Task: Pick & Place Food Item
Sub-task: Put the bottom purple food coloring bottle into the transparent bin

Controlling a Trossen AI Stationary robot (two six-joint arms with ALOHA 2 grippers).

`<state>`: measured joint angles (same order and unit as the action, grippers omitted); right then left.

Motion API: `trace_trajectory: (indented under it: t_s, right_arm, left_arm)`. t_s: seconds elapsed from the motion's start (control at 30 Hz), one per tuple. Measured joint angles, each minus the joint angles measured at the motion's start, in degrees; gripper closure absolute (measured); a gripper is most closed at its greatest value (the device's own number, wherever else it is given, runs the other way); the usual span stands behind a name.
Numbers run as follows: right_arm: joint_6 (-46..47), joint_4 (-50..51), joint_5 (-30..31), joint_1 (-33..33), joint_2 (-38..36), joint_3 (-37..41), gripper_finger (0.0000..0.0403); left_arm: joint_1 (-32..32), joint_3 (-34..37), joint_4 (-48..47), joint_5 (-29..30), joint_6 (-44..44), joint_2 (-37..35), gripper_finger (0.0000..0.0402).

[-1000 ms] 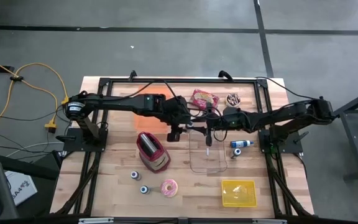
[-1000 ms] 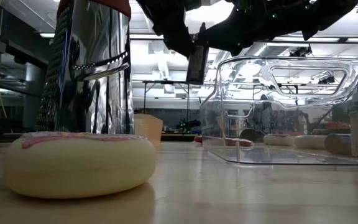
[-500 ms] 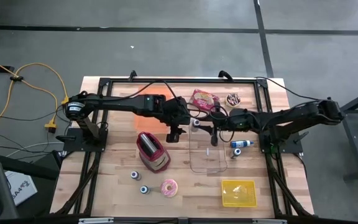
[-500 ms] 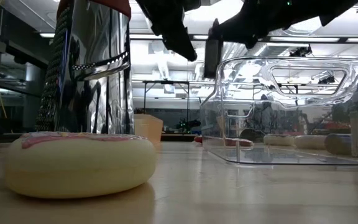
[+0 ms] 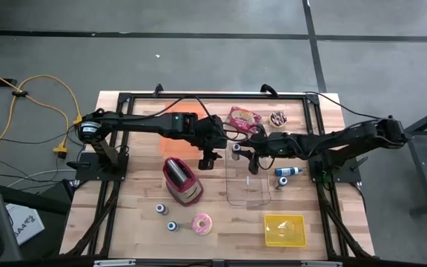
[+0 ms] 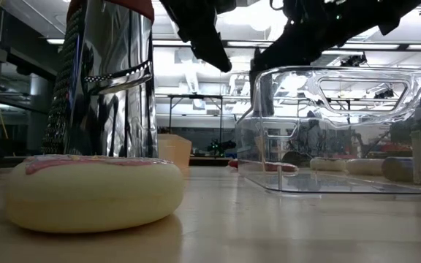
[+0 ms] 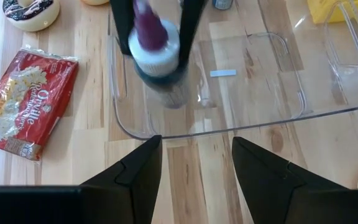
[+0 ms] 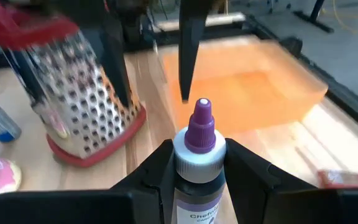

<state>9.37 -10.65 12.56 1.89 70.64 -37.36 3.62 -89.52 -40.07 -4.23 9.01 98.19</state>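
A: Looking into the clear bin (image 5: 247,180) under the right gripper (image 8: 199,163), I see only a small white label.

B: And the bottle (image 8: 196,171)?

A: Clamped between the right fingers (image 8: 246,167), above the bin's rim. Purple tip (image 7: 146,26) pointing up, long axis running across the fingers.

B: The left one?

A: Jaws apart, empty, just beside the bottle, near the grater (image 5: 181,180).

B: Surface?

A: Wooden table (image 5: 139,215); a yellow tub (image 5: 285,229) lies beyond the bin.

right gripper (image 5: 237,147) | moved away from left arm | bottle (image 8: 197,163) still held
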Motion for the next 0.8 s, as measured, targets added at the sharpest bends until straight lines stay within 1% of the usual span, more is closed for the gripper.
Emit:
trace_trajectory:
  t_s: [0.1,0.2,0.53,0.67,0.8]
  right_arm:
    - [1.0,-0.8,0.4,0.0,2.1,0.0,0.0297]
    - [1.4,-0.5,2.7,0.5,4.2,0.0,0.0297]
    - [3.3,-4.5,9.1,2.8,10.6,0.1,0.0297]
    - [4.9,-4.8,12.4,4.4,11.8,0.1,0.0297]
    - [6.8,-8.6,15.7,6.3,12.3,2.2,0.0297]
  left_arm:
    - [0.0,0.0,0.0,0.0,0.0,0.0,0.0213]
    - [0.0,0.0,0.0,0.0,0.0,0.0,0.0213]
    - [0.0,0.0,0.0,0.0,0.0,0.0,0.0213]
    - [0.0,0.0,0.0,0.0,0.0,0.0,0.0213]
    - [0.0,0.0,0.0,0.0,-0.2,0.0,0.0213]
